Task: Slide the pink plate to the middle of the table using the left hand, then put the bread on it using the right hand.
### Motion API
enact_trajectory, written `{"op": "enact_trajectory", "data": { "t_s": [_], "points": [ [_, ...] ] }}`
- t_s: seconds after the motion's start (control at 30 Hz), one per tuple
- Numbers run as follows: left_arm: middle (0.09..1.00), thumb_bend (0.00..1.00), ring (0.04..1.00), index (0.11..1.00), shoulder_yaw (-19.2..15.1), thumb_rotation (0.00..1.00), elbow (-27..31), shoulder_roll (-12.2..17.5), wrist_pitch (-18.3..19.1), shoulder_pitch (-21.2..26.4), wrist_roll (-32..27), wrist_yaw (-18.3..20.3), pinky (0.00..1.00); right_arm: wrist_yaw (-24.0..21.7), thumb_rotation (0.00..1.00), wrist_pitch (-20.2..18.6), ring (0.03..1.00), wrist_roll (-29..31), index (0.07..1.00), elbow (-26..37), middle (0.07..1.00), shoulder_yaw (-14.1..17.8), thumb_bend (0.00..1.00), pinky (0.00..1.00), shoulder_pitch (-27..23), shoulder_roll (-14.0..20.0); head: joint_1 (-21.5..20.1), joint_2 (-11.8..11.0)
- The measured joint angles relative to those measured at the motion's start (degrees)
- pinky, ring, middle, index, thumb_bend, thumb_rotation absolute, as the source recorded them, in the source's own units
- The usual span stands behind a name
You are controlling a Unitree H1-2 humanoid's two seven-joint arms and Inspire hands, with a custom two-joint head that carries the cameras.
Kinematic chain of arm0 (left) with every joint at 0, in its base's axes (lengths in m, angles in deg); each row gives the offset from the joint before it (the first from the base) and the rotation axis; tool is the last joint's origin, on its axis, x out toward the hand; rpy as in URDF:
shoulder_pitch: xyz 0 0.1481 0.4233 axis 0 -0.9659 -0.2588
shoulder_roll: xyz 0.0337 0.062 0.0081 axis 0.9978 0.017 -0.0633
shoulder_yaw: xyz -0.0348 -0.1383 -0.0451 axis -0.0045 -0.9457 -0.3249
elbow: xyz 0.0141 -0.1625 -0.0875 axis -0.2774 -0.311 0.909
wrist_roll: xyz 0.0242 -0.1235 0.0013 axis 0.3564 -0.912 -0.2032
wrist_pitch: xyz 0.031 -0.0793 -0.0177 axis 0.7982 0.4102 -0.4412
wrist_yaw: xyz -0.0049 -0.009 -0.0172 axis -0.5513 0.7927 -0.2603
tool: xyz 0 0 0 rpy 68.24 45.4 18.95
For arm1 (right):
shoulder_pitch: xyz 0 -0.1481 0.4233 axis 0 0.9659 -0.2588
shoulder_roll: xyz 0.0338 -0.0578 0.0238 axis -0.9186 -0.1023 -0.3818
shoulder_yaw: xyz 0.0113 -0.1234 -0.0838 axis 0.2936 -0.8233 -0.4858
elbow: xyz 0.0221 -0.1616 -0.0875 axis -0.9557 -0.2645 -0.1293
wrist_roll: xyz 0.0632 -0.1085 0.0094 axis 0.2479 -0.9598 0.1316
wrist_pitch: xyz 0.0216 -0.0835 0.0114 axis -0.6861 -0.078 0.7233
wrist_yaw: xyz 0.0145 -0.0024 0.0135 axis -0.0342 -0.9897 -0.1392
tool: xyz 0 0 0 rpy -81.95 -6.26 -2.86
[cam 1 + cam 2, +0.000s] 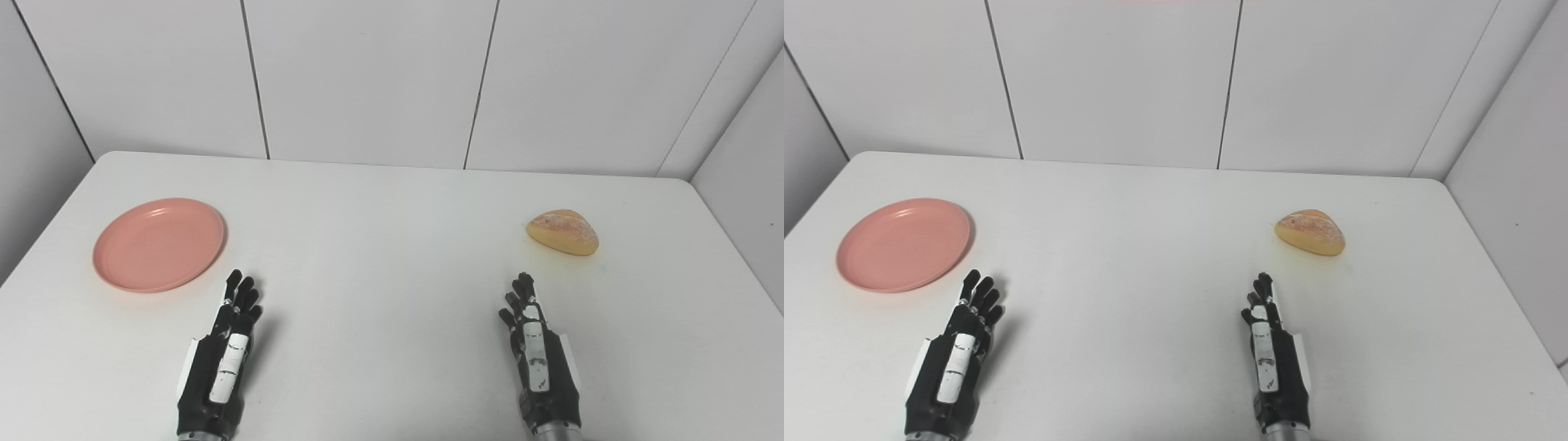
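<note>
On the left side of the white table (pixel 380 245) you have one pink plate (pixel 158 244), a shallow round dish lying flat with a raised rim. It is the only container you can see, and its inside shows bare pink all the way across. It sits well left of the table's middle.

Over on the right side lies one bread roll (pixel 563 231), golden with a paler, floury top, resting straight on the tabletop. Plate and roll are well apart, with the wide middle of the table between them.

Your count is short: one plate, one roll, two hands.

Your left hand (pixel 225 355) comes in from the bottom edge and lies low over the table, palm side down, with its black fingers (pixel 240 294) stretched forward and lying close beside one another. It holds nothing. Its fingertips are near the plate's near-right rim but clear of it.

Your right hand (pixel 534 349) mirrors it on the other side, also low over the table, fingers straight and close together, pointing away from you toward the back wall (pixel 367 79). It grasps nothing either. The roll lies beyond its fingertips and a little to the right, apart from them.

Whether either palm actually rests on the tabletop, you cannot tell from these two head views.
</note>
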Motion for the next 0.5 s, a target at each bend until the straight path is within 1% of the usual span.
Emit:
{"op": "enact_trajectory", "data": {
  "t_s": [0.07, 0.17, 0.33, 0.5],
  "points": [
    [1.0, 0.75, 1.0, 1.0, 0.0, 0.8, 0.1, -0.1, 0.0, 0.0, 0.1, 0.0, 1.0, 0.0, 1.0, 1.1, 0.98, 0.0, 0.999, -0.1, 0.999, 0.0, 0.83, 1.0, 0.6, -0.1, 0.4, -0.1],
    [1.0, 0.79, 0.999, 1.0, 0.2, 0.8, 0.2, -0.2, 0.1, 0.0, 0.3, -0.1, 1.0, 0.0, 1.0, 1.7, 0.975, -0.1, 0.997, -0.1, 0.997, 0.1, 0.82, 1.0, 0.9, -0.2, 0.5, -0.1],
    [1.0, 0.75, 1.0, 1.0, 0.2, 0.8, 0.3, -0.3, 0.3, 0.0, 0.5, -0.2, 1.0, 0.2, 1.0, 1.9, 0.982, -0.1, 1.0, 0.1, 1.0, 0.0, 0.8, 1.0, 1.2, -0.4, 0.3, -0.2],
    [1.0, 0.76, 1.0, 1.0, 0.2, 0.8, 0.3, -0.3, 0.3, 0.0, 0.4, -0.2, 1.0, 0.2, 1.0, 1.9, 0.987, 0.2, 1.0, 0.8, 1.0, 0.0, 0.78, 1.0, 2.1, -0.6, 0.1, -0.5]
  ]
}}
